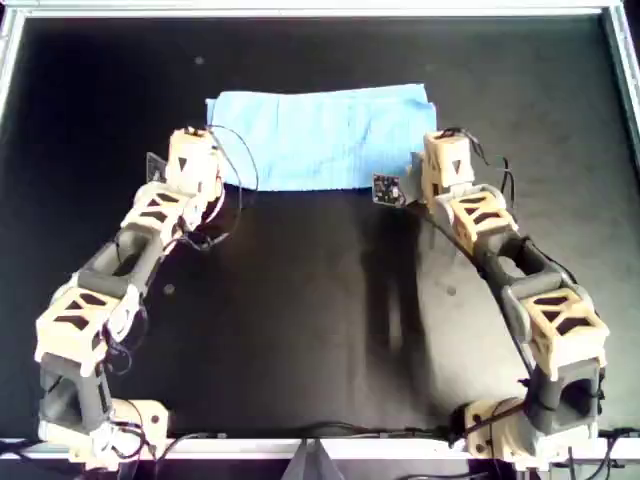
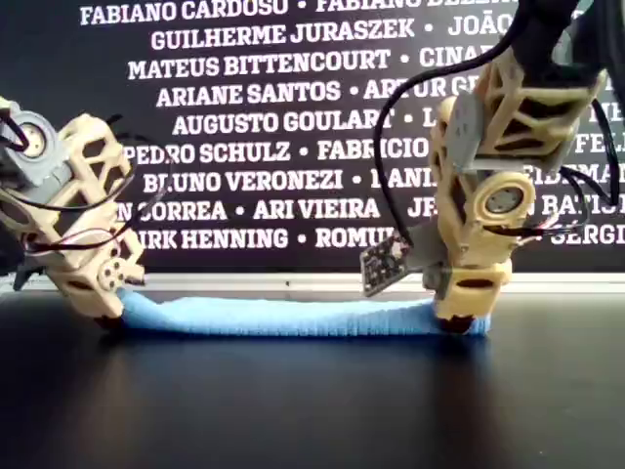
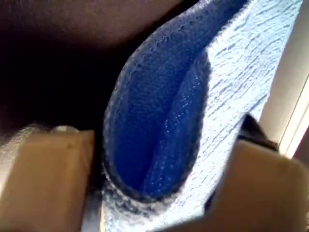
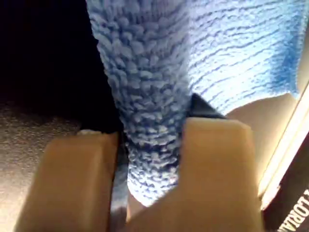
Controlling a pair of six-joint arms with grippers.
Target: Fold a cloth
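The light blue cloth (image 1: 320, 135) lies as a wide folded strip at the back of the black table, and shows as a low flat band in the exterior view (image 2: 293, 318). One arm's gripper (image 1: 195, 150) sits at its near corner on the overhead view's left, and the other arm's gripper (image 1: 440, 160) at its near corner on the right. The wrist views do not show which arm is which. My first gripper (image 3: 149, 193) is shut on a doubled edge of the cloth (image 3: 203, 96). My second gripper (image 4: 149, 169) is shut on a bunched edge of the cloth (image 4: 145, 72).
The black table (image 1: 320, 320) has a white metal frame (image 1: 320, 10) along its back and sides. A dark banner with white names (image 2: 264, 127) stands behind the table. Small circuit boards (image 1: 387, 189) and loose cables hang off the wrists.
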